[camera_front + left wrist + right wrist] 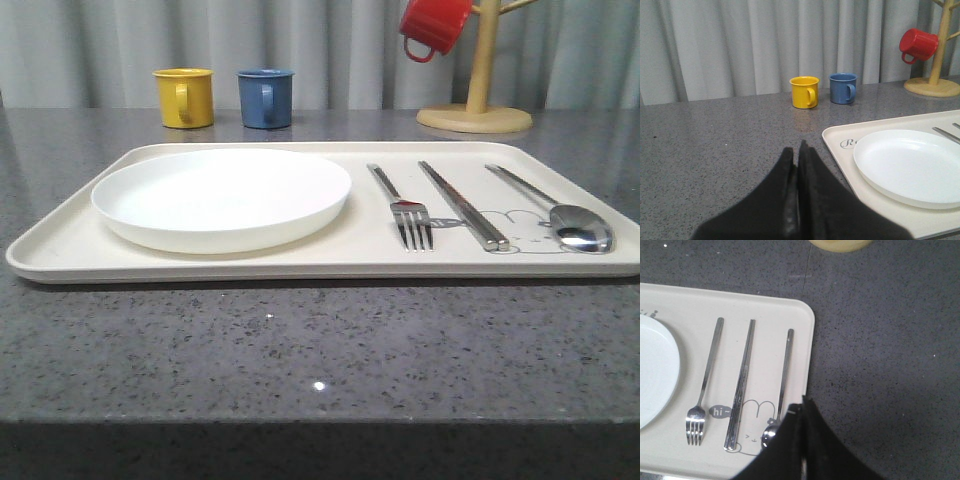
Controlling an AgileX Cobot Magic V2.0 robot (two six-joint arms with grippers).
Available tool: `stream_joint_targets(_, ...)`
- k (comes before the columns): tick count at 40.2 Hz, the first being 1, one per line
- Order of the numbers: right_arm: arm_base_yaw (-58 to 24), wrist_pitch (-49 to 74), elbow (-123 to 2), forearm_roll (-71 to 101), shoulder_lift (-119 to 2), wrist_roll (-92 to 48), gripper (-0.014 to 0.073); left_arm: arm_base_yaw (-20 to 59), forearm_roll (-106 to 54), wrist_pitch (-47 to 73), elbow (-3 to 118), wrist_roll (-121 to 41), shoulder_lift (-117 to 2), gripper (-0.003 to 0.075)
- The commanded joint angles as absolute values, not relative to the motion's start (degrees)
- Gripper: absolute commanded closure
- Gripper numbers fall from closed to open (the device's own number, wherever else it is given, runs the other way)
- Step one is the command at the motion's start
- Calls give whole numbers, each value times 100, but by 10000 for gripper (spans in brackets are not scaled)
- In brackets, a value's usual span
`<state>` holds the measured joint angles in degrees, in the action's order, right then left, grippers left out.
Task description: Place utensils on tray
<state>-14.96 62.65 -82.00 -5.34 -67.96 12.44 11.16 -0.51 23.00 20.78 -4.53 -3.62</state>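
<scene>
The cream tray (70, 245) lies across the grey table. On its right half lie three silver utensils side by side: a fork (405, 212), a pair of chopsticks (462, 205) and a spoon (560, 215). The right wrist view has the fork (705, 385), chopsticks (741, 385) and spoon (784, 375) on the tray (800, 330) from above. My right gripper (802, 407) is shut and empty, hovering over the spoon's bowl at the tray's right edge. My left gripper (796, 152) is shut and empty above bare table, just left of the tray (837, 137).
A round white plate (220, 197) fills the tray's left half. A yellow mug (185, 97) and a blue mug (265, 97) stand behind the tray. A wooden mug tree (478, 100) with a red mug (432, 25) stands at the back right.
</scene>
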Motion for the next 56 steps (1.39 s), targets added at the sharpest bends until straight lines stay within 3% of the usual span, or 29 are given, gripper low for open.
stream_joint_targets(1, -1497, 5371, -7459, -656, -5993, 1177, 662, 1124, -55, 1846, 2235, -394, -449, 738)
stream_joint_targets(15, -1497, 2453, -3771, -667, -3027, 1177, 662, 1124, -55, 1846, 2235, -394, -449, 738)
stream_joint_targets(23, -1497, 1858, -2525, -667, -1432, 1177, 662, 1124, -55, 1846, 2235, -394, -449, 738)
stream_joint_targets(30, -1497, 1989, -2283, -667, -772, 1177, 662, 1124, -55, 1846, 2235, -394, -449, 738)
stream_joint_targets(56, -1497, 2062, -2283, -667, -745, 1177, 662, 1124, -55, 1846, 2235, -394, -449, 738)
